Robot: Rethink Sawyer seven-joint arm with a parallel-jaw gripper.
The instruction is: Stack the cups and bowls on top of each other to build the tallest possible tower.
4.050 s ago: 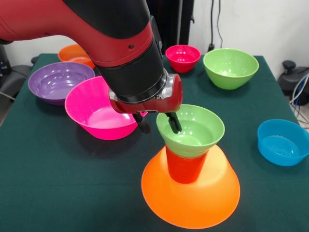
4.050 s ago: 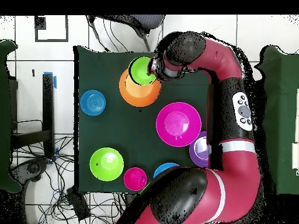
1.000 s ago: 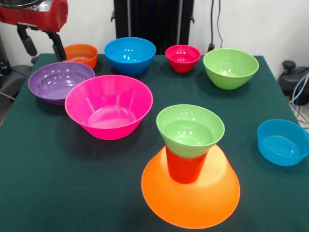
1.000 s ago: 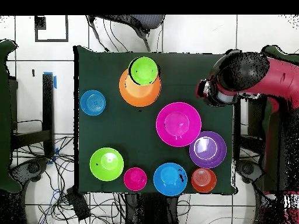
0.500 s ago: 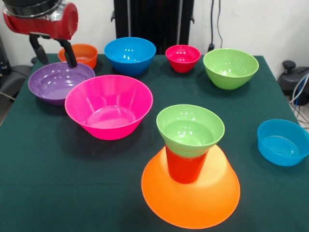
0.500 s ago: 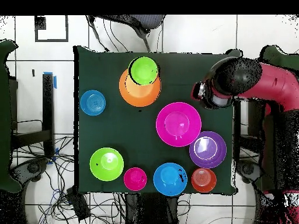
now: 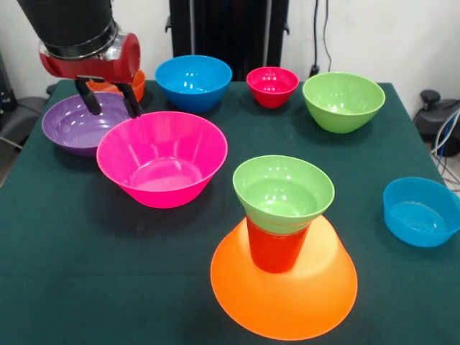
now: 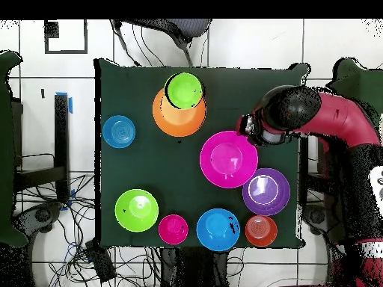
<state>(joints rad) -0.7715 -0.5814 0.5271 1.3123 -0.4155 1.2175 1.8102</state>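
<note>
the end effector (image 7: 109, 97) hangs with its two dark fingers spread and nothing between them, well above the table by the near left edge of the large pink bowl (image 7: 162, 158), on the side away from the far bowls (image 7: 86, 122). from the end effector the pink bowl lies lower, to the right and a little away from the camera in the front view; it sits rim up, its axis upright, so it offers no long side, only a thin round lip. there is a single arm, so no choice of which reaches. in the overhead view the end effector (image 8: 250, 127) shows at the pink bowl's (image 8: 228, 159) edge, on the side toward the tower. the tower (image 7: 283, 248) stands well apart from the pink bowl, nearer the camera in the front view: a large orange bowl (image 7: 284, 291) rim down as base, the orange-red cup (image 7: 275, 248) upright on it, and a small green bowl (image 7: 284, 192) seated rim up in the cup's mouth. beyond the pink bowl, toward the far edge, stand a small orange bowl (image 7: 133, 80), partly hidden by the wrist, a blue bowl (image 7: 193, 81), a small red bowl (image 7: 272, 85) and a large green bowl (image 7: 343, 100); a smaller blue bowl (image 7: 421, 210) sits off to the tower's side. the bench (image 7: 86, 273) is a dark green cloth, flat, with open room between the pink bowl and the tower.
</note>
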